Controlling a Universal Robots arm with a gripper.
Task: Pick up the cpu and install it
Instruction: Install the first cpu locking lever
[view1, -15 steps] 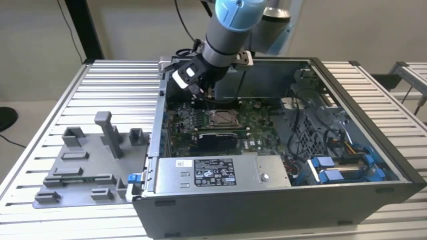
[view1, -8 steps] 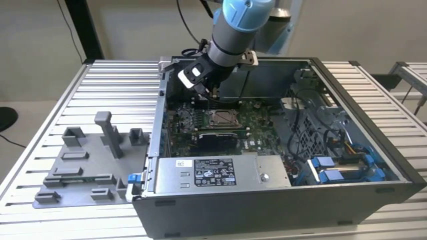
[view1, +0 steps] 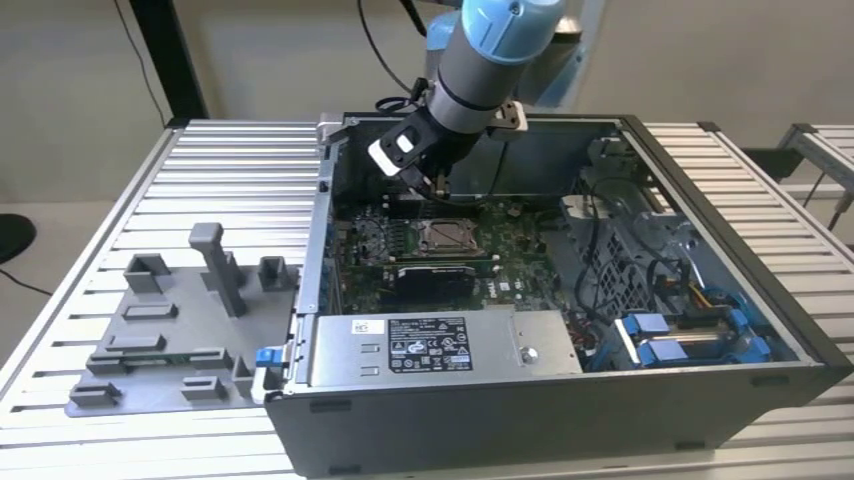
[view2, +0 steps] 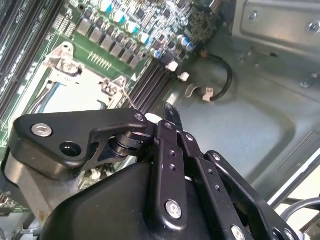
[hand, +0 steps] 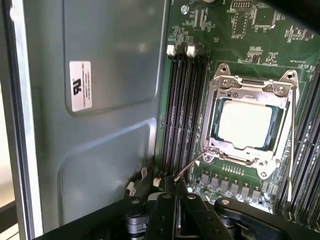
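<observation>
power supply label (view1: 424, 345): black print, too small to read | case wall sticker (hand: 80, 85): dark mark and lines, unreadable | motherboard (hand: 250, 30): white silkscreen lettering, illegible

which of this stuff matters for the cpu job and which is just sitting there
Job: pale silver square cpu lying in its metal socket frame; black gripper near it.
Lying about: grey plastic fixture blocks; grey metal power supply box; blue drive brackets.
</observation>
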